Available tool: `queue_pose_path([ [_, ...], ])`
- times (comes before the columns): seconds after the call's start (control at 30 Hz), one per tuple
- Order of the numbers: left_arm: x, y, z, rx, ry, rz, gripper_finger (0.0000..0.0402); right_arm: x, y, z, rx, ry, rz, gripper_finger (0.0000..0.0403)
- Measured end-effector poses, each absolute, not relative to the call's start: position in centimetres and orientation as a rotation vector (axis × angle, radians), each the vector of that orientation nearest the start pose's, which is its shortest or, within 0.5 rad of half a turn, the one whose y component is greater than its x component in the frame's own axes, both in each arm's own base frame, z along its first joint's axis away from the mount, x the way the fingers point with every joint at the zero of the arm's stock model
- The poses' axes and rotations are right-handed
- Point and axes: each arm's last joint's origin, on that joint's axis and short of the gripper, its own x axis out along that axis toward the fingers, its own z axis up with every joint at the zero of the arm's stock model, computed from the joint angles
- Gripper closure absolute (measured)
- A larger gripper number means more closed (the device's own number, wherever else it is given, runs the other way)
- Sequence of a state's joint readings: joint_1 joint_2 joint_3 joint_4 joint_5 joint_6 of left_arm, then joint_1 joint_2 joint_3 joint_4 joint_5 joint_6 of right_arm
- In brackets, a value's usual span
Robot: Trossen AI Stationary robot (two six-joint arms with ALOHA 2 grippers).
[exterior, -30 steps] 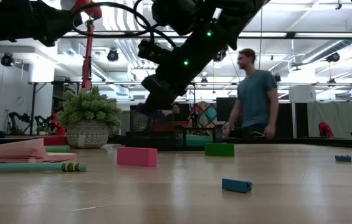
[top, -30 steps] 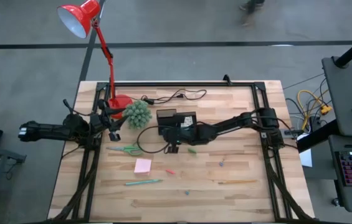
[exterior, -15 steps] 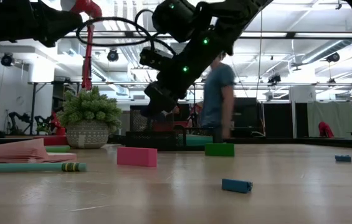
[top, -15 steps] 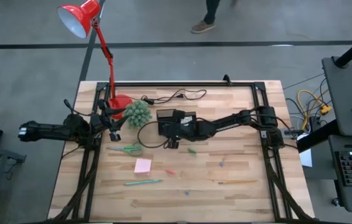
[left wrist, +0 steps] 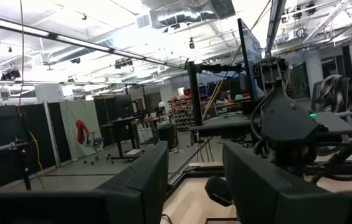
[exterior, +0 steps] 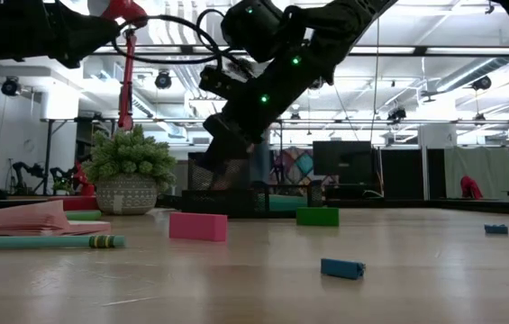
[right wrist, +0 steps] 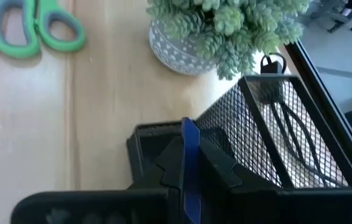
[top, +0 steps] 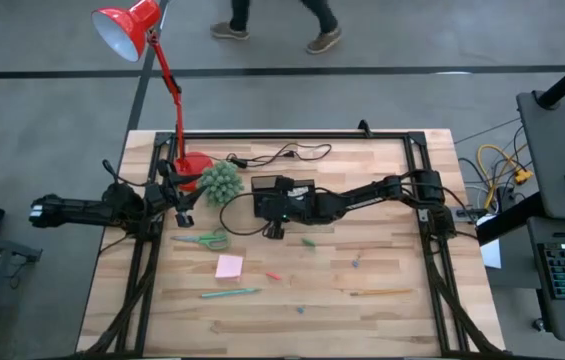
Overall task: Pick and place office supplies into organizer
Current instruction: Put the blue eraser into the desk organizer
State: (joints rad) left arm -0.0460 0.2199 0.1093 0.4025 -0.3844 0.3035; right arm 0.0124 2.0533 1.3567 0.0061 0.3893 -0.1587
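Observation:
The black mesh organizer (top: 284, 186) stands right of the spiky plant (top: 220, 182). My right gripper (right wrist: 189, 146) hovers over the organizer's near-left corner (right wrist: 157, 134), shut on a thin blue bit (right wrist: 189, 127). On the wood nearer the front lie the green-handled scissors (top: 202, 240), pink sticky pad (top: 229, 266), green pen (top: 230, 293), a red bit (top: 273, 276), a green bit (top: 308, 241), a bluish bit (top: 357, 262) and a yellowish stick (top: 380, 292). My left gripper (left wrist: 194, 186) waits open at the table's left edge. My right gripper pinches the blue bit by its two flat sides (right wrist: 190, 180) between the two fingers. The fingers slant down from the table's right. The bit stands on edge between them, one end (right wrist: 189, 124) sticking out past the fingertips, clear of the organizer's mesh wall (right wrist: 269, 143).
A red lamp's base (top: 194, 165) and a black cable (top: 282, 155) lie by the far edge, left of and behind the organizer. In the low view a pink block (exterior: 198, 226), a green block (exterior: 317, 216) and a blue bit (exterior: 342, 268) lie in front.
Both grippers have kept their places and their openings. A person beyond the table's far edge has walked toward the left.

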Motion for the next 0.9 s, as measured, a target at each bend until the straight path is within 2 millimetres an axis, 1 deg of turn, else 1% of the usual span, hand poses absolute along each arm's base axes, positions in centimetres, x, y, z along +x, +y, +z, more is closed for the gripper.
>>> queue_pose_path([
  [0.07,10.3,0.6,22.1,0.236,-0.233,0.377,0.0262,44.2,-0.6,16.5,-0.291,0.704,-0.308,0.038],
  [0.3,10.4,0.6,22.1,0.236,-0.231,0.378,0.0262,44.5,-0.8,14.7,-0.34,0.737,-0.296,0.0381],
  [0.6,10.4,0.6,22.1,0.236,-0.23,0.379,0.0262,44.6,-1.6,14.4,-0.298,0.728,-0.302,0.038],
  [0.9,10.4,0.6,22.1,0.236,-0.231,0.379,0.0262,44.7,-1.7,14.1,-0.294,0.725,-0.295,0.0381],
])
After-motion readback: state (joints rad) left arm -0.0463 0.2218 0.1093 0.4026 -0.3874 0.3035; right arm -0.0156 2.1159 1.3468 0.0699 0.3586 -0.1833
